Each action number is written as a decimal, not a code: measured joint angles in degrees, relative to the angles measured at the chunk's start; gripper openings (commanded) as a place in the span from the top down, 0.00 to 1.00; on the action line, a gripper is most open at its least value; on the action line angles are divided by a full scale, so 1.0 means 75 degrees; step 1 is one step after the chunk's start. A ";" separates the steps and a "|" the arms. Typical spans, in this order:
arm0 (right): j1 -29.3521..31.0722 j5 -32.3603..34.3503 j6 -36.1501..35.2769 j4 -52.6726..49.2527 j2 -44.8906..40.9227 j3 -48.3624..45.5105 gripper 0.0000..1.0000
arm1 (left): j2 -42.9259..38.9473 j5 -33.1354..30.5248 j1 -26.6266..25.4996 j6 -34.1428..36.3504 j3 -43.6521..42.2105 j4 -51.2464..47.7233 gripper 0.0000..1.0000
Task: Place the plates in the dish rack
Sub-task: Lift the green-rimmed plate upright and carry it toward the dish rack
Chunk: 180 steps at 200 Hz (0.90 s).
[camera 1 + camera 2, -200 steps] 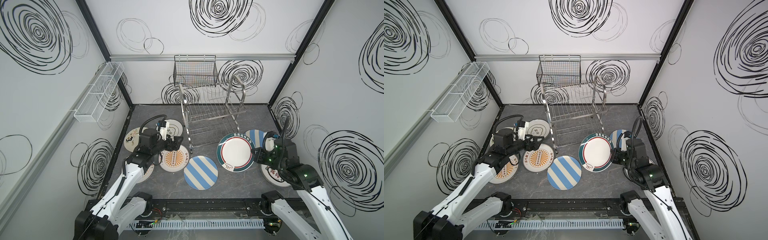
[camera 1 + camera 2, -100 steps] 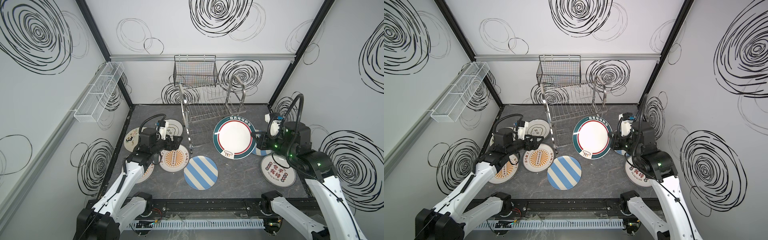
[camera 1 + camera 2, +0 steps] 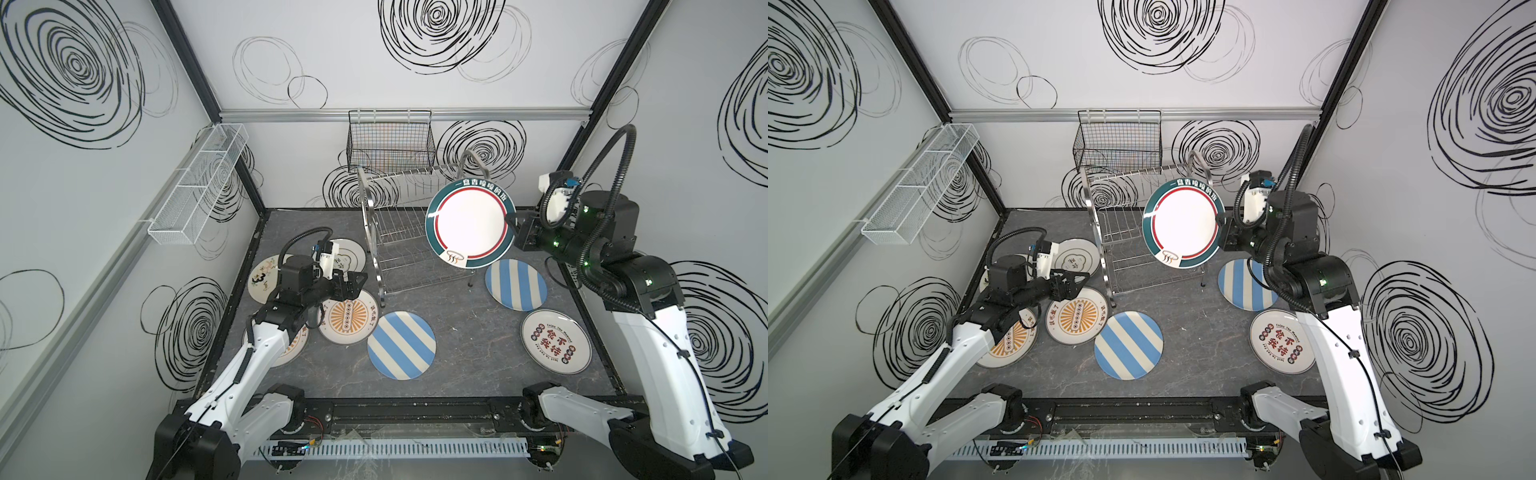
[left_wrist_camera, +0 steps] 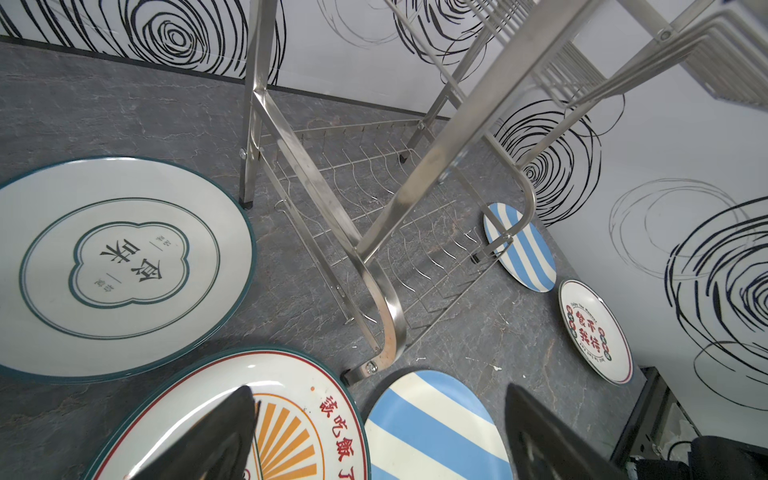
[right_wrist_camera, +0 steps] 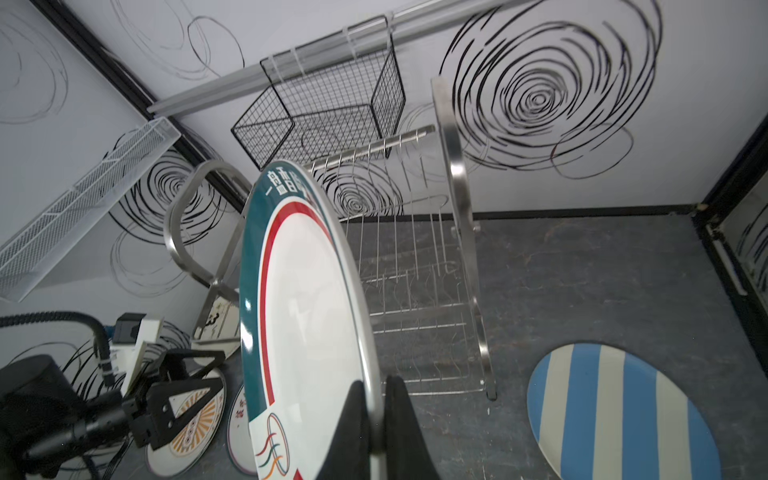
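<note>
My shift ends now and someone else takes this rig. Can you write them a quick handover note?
Right hand: shut on the rim of the green-rimmed plate, held on edge in the air near the dish rack's right end, not yet slotted.
Left hand: open, empty, over the sunburst plate.
Done: no plate in the rack.
Left: slot this plate, then seven flat on the table: that one, second sunburst plate, near striped plate, far striped plate, red-print plate, clover-print plate, number-3 plate.
</note>
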 measured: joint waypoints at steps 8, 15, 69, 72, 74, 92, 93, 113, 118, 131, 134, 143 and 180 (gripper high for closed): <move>0.0009 0.0280 -0.0052 0.0079 0.0187 0.0312 1.00 | 0.0000 0.0000 -0.0032 0.0000 -0.0006 0.0006 0.04; 0.0029 0.0562 -0.0099 0.0163 0.0347 0.0568 1.00 | 0.0000 -0.0003 -0.0070 -0.0003 -0.0009 0.0006 0.04; 0.0627 0.2806 -0.0726 0.0842 0.2084 0.2320 1.00 | -0.0038 0.0213 -0.0286 0.0050 -0.0073 0.0041 0.04; 0.0714 0.2975 -0.0781 0.0892 0.2203 0.2416 1.00 | -0.0038 0.0251 -0.0286 0.0047 -0.0085 0.0064 0.04; 0.0784 0.3072 -0.0822 0.0909 0.2296 0.2489 1.00 | -0.0038 0.0271 -0.0286 0.0050 -0.0090 0.0085 0.04; 0.1396 0.4074 -0.1276 0.1163 0.3005 0.3031 1.00 | -0.0041 0.0428 -0.0286 0.0044 -0.0140 0.0181 0.04; 0.1454 0.4153 -0.1317 0.1189 0.3066 0.3072 1.00 | -0.0041 0.0440 -0.0286 0.0044 -0.0143 0.0187 0.04; 0.2165 0.5281 -0.2005 0.1702 0.3684 0.3383 1.00 | -0.0047 0.0615 -0.0286 0.0047 -0.0149 0.0210 0.04; 0.2291 0.5511 -0.2162 0.1807 0.3783 0.3398 1.00 | -0.0055 0.0644 -0.0286 0.0047 -0.0149 0.0210 0.04; 0.2597 0.6126 -0.2661 0.2113 0.4010 0.3398 1.00 | -0.0122 0.0694 -0.0286 0.0047 -0.0175 0.0224 0.04; 0.2637 0.6242 -0.2766 0.2174 0.4051 0.3395 1.00 | -0.0140 0.0702 -0.0286 0.0047 -0.0184 0.0242 0.04; 0.2696 0.6540 -0.2973 0.2355 0.4138 0.3378 1.00 | -0.0204 0.0720 -0.0286 0.0047 -0.0213 0.0277 0.04; 0.2664 0.7414 -0.3765 0.3427 0.4115 0.2795 1.00 | -0.0289 0.0746 -0.0286 0.0047 -0.0245 0.0338 0.04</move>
